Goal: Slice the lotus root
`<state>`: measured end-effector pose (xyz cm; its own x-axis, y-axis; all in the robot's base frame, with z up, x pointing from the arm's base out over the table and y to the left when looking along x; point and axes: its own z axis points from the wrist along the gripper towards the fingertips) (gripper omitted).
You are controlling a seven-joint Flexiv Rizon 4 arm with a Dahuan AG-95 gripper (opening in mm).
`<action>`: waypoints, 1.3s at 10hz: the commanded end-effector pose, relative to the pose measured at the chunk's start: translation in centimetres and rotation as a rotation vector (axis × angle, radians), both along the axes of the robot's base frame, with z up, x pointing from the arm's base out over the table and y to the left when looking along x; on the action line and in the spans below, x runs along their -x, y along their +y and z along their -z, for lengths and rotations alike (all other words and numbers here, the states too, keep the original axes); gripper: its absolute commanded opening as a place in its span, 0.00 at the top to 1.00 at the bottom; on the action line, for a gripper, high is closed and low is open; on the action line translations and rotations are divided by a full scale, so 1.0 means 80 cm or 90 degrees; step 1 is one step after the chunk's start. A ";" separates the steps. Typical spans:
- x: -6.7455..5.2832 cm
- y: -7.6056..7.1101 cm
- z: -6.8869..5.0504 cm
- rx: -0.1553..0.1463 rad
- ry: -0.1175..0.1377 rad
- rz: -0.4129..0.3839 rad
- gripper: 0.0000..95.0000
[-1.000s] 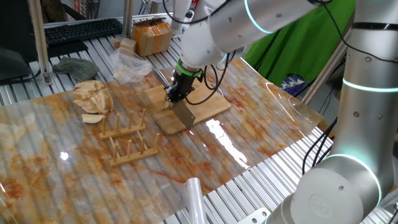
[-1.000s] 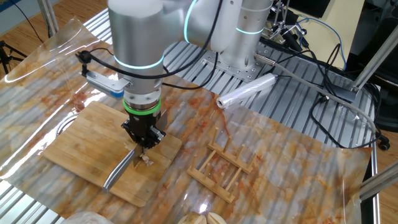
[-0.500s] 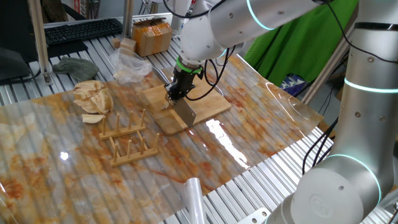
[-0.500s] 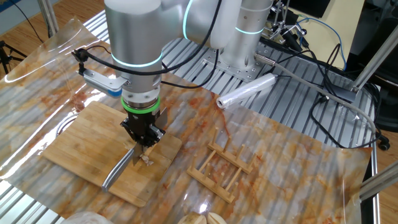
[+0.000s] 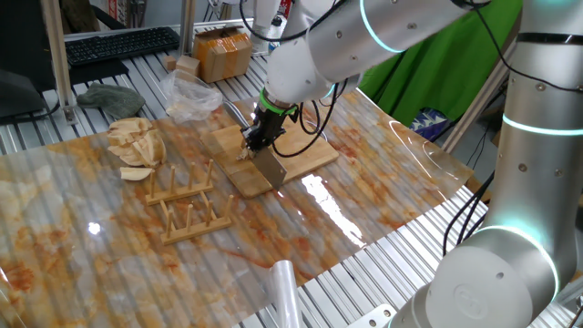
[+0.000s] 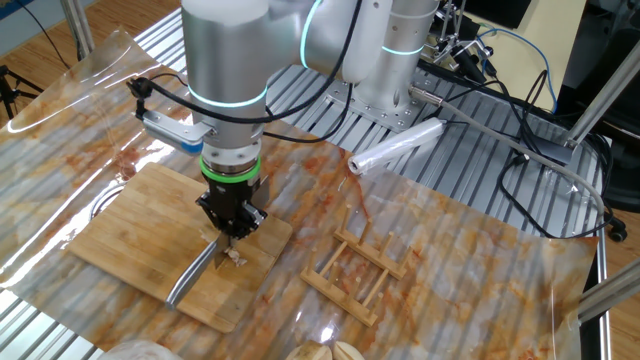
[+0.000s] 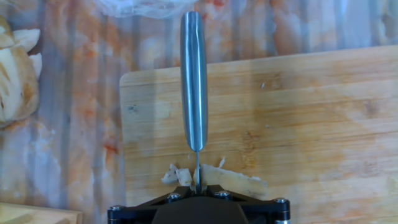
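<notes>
Bright, even light; glare streaks on the table cover [image 5: 319,196]; sharp focus.

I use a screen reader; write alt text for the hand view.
A cleaver, seen edge-on from above, stands over pale lotus root pieces on a wooden cutting board. The gripper's black body fills the bottom edge. Pale wedges lie off the board at left.

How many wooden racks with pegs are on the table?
1. One wooden rack stands beside the cutting board. None appear hidden.
</notes>
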<state>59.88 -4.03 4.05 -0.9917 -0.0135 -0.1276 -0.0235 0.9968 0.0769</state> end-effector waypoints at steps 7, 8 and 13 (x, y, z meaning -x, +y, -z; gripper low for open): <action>0.006 0.010 -0.036 -0.024 0.035 0.030 1.00; 0.008 0.008 -0.043 -0.012 0.034 0.027 1.00; 0.009 -0.008 -0.051 0.006 0.029 0.015 1.00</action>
